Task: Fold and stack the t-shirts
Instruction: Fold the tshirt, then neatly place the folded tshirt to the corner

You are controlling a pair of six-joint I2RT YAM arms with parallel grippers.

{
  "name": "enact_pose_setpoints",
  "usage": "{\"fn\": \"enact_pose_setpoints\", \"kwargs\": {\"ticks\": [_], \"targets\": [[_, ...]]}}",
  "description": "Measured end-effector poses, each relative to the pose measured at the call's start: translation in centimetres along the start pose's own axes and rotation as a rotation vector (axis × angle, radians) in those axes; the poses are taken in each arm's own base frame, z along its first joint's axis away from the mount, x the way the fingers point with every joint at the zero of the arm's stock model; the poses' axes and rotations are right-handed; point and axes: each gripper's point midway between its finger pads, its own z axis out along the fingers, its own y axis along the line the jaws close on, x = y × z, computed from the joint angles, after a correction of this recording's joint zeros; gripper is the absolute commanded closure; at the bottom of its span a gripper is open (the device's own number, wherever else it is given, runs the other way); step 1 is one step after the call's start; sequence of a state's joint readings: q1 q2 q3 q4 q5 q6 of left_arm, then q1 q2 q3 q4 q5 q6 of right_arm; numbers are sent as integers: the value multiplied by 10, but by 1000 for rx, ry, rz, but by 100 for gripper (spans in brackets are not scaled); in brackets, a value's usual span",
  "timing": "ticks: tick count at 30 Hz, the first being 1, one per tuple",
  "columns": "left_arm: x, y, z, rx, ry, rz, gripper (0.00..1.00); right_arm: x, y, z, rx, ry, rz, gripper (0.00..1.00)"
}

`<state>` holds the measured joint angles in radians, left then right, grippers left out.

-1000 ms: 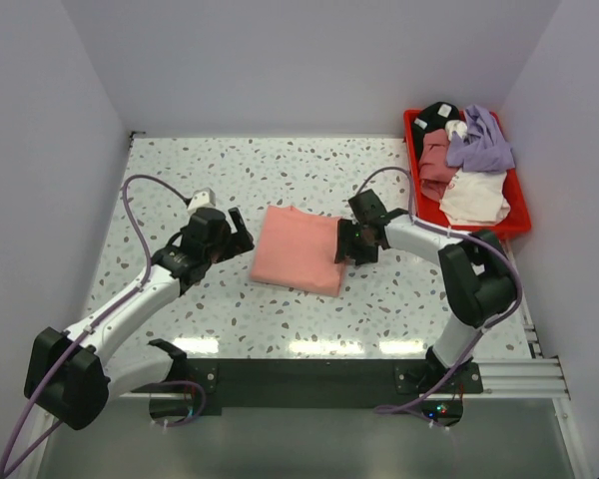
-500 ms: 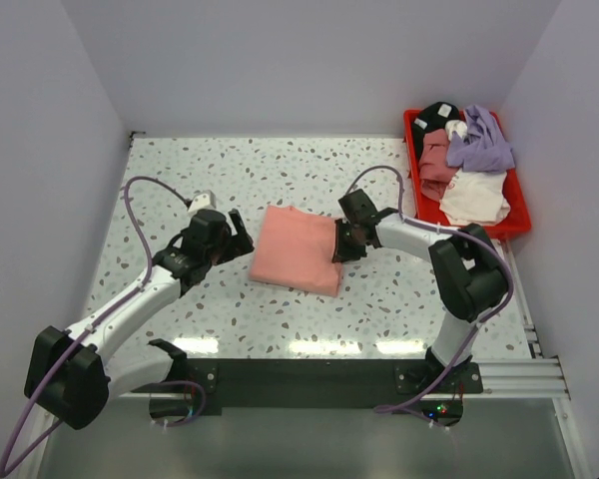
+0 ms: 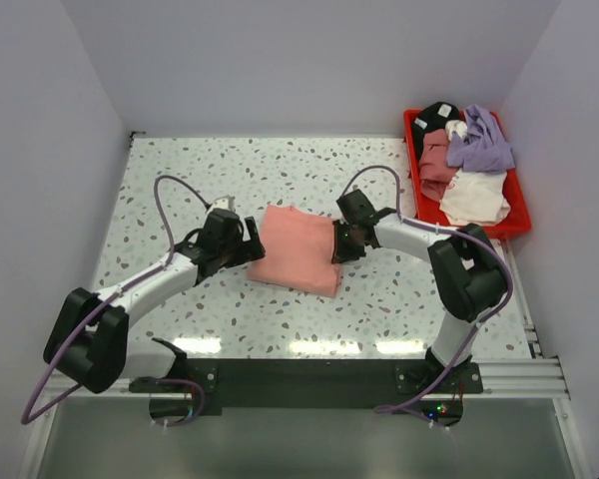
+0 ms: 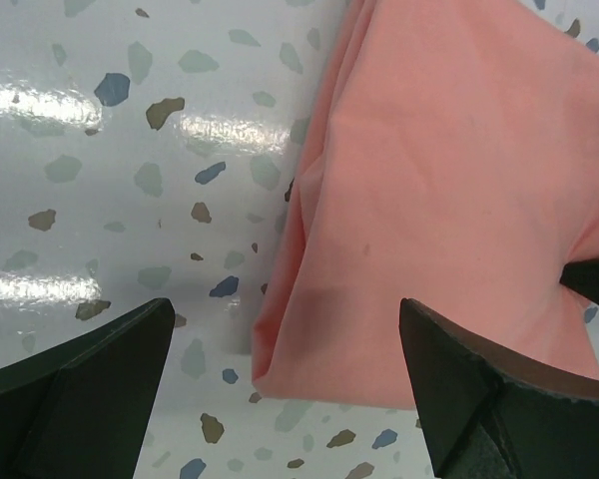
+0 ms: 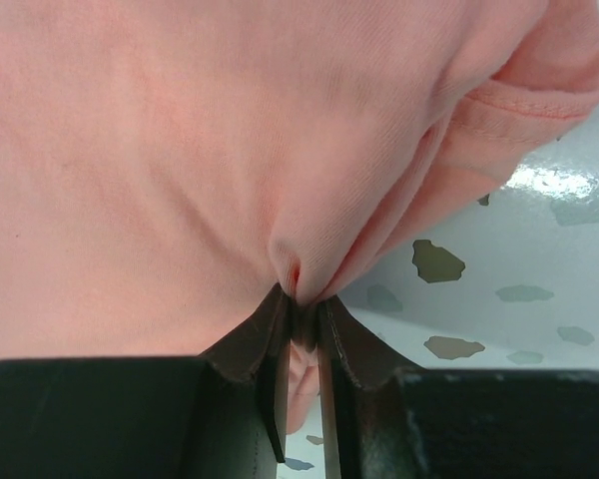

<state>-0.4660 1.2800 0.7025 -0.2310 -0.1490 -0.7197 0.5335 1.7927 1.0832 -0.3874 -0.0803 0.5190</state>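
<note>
Starting from the near edge, the left pincer (image 4: 285, 344) hangs wide open, not holding anything, its two fingers spread either side of the nearest left corner of the folded pink t-shirt (image 4: 429, 170); whether they touch the tabletop (image 3: 180, 180) is unclear. The t-shirt lies flat around the middle of the tabletop. On its right side the right pincer (image 5: 299, 304) is clamped on a small pucker of the cloth, with layered folds bulging beside it. The pinch looks shallow, so a pull from here may well drag only the upper layers and open the fold, or the cloth may slip free. If the left pincer closes on the top layer alone, or misses the corner, a lift by both arms would come up uneven and the bundle could sag apart. On this glossy surface it might also slide instead of rising. In the far right corner the red tray (image 3: 409, 125) holds crumpled shirts (image 3: 474, 150) yet to be folded.
</note>
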Motion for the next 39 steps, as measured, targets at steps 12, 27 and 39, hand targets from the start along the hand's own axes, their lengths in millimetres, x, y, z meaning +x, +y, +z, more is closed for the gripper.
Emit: {"fn": "enact_pose_setpoints", "kwargs": {"ticks": [12, 27, 39], "targets": [[21, 2, 31, -15, 83, 20, 8, -2, -1, 0, 7, 9, -79, 84], [13, -10, 62, -20, 97, 46, 15, -2, -7, -2, 34, 18, -126, 96], [-6, -30, 24, 107, 21, 45, 8, 40, -121, -61, 317, 129, 10, 100]]}}
